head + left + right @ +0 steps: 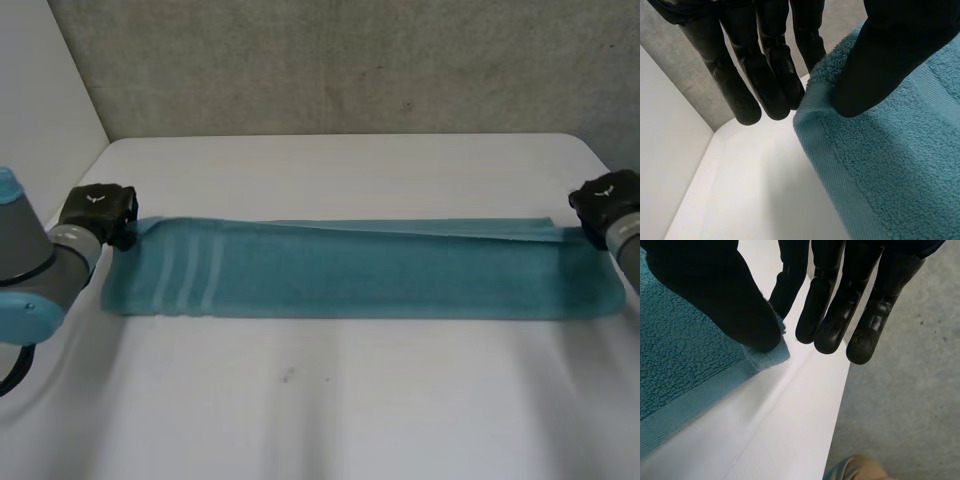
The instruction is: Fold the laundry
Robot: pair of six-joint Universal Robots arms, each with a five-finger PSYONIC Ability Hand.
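Left hand (95, 212) at far left corner of teal terry towel (360, 275): thumb (880, 65) on top, one finger tucked behind edge, pinching cloth. Other fingers (770, 75) straight, off towel. Towel lies as long folded strip across white counter (350, 400). Right hand (605, 200) at towel's far right corner: thumb (725, 295) and nearest finger pinch corner tip, remaining fingers (840, 320) straight.

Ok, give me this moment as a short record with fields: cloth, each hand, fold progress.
cloth: teal towel, lying as a long band across the white table, pale stripes near its left end
left hand: at the towel's far left corner, thumb on top, corner pinched
right hand: at the far right corner, thumb and a finger pinching it
fold: looks doubled lengthwise; top layer slightly raised at the far edge near the right hand
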